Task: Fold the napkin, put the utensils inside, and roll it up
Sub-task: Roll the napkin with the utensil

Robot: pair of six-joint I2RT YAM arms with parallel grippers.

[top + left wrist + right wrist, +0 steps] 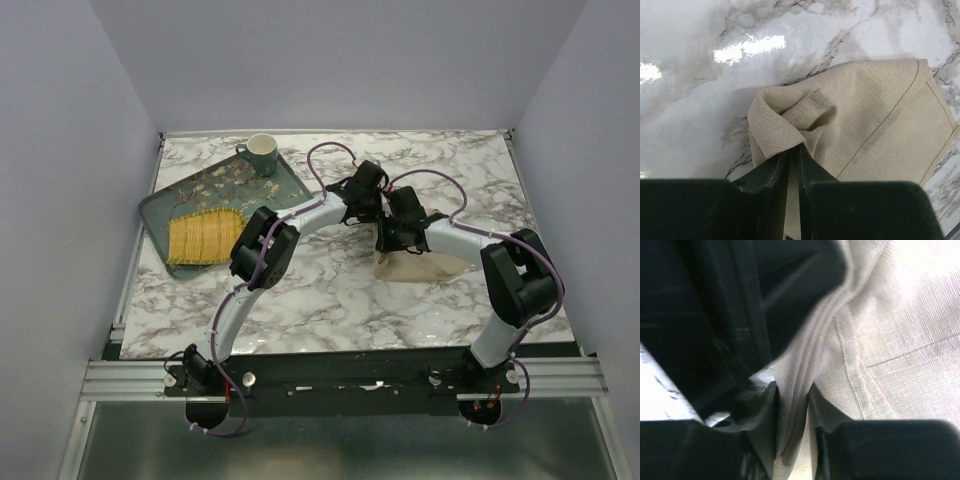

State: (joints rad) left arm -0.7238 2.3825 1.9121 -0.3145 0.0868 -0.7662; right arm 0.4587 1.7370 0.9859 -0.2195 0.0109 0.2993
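The beige napkin point(432, 266) lies on the marble table right of centre, bunched up at its left end. In the left wrist view the napkin point(875, 110) has one corner pulled into a raised fold, and my left gripper point(794, 149) is shut on that fold. In the right wrist view a ridge of the napkin point(900, 340) runs up between the fingers of my right gripper point(792, 392), which pinch it from both sides. From above, the left gripper point(368, 212) and the right gripper point(392, 240) are close together over the napkin's left end. The utensils are out of view.
A dark teal floral tray point(175, 203) sits at the back left with a yellow slatted mat point(205, 237) on it and a green cup point(263, 153) at its far corner. Dark parts of the other arm point(740, 300) fill the upper left of the right wrist view.
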